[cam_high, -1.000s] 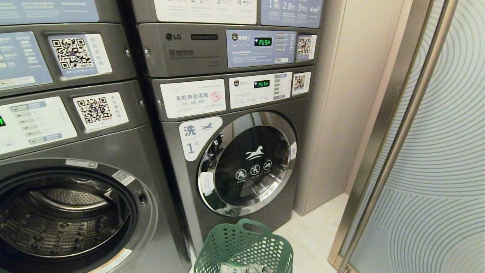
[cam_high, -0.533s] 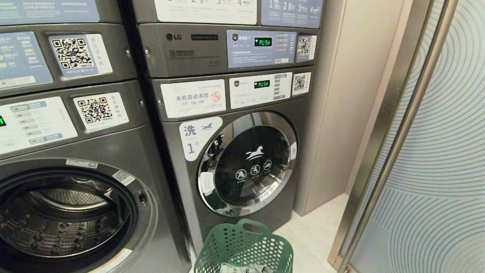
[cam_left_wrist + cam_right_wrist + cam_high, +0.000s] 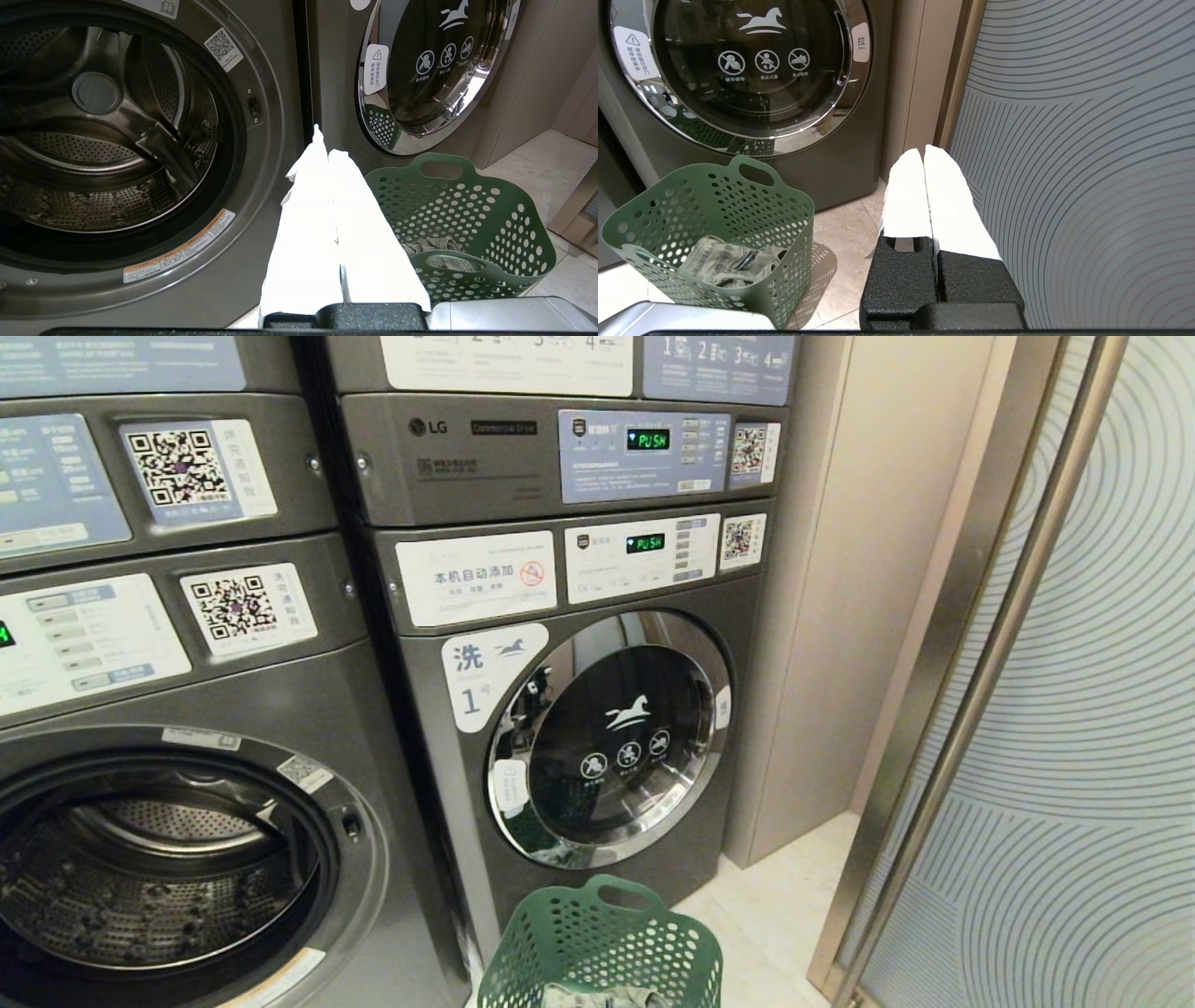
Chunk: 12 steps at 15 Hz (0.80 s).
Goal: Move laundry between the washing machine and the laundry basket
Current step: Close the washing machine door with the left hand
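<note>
Up close, left gripper (image 3: 327,151): white-wrapped fingers (image 3: 308,224) pressed flat together, clenched on nothing, tips aimed at the seam between the two machines. Right gripper (image 3: 923,156): fingers likewise clenched and empty, tips toward the corner where the beige wall panel (image 3: 915,84) meets the striped glass door (image 3: 1073,154).

From the left gripper, the green laundry basket (image 3: 467,224) sits on the floor at about 3 o'clock, just beside the fingers. Laundry (image 3: 728,266), a crumpled grey patterned piece, lies in the bottom of the basket. At 10 o'clock from the same gripper, the open washing machine (image 3: 261,154), door ring exposed; its perforated steel drum (image 3: 93,140) shows no clothing in the visible part. At 1 o'clock, the second machine (image 3: 560,709), chrome-rimmed porthole door (image 3: 611,737) closed, basket reflected in the rim. Neither arm appears in the head view; the basket rim (image 3: 602,933) is at 6 o'clock there.
</note>
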Motion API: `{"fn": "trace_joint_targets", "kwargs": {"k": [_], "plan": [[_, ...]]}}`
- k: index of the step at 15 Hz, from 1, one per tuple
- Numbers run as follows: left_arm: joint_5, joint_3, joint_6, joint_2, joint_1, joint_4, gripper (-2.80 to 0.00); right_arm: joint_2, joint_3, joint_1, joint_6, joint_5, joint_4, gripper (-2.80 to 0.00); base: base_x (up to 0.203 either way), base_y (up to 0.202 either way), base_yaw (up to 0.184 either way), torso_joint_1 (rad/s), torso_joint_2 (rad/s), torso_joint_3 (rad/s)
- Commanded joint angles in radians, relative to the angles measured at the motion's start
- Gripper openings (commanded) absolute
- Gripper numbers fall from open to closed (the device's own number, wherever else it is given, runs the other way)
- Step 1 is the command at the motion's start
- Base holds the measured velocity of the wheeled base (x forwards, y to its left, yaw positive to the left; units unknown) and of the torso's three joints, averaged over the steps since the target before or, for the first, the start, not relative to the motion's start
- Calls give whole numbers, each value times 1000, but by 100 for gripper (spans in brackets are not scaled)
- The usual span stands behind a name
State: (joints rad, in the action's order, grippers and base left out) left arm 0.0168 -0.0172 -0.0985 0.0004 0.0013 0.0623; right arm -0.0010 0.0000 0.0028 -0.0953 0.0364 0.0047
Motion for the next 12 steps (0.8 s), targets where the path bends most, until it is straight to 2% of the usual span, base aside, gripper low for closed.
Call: {"fn": "trace_joint_targets", "kwargs": {"k": [1, 12], "plan": [[0, 0, -1, -1, 0, 1, -280, 1, 0, 0, 0, 0, 0, -280, 0, 0, 0, 0, 0, 0], [0, 0, -4, 0, 0, 1, -280, 1, 0, 0, -15, 7, -2, -280, 0, 0, 0, 0, 0, 0]]}}
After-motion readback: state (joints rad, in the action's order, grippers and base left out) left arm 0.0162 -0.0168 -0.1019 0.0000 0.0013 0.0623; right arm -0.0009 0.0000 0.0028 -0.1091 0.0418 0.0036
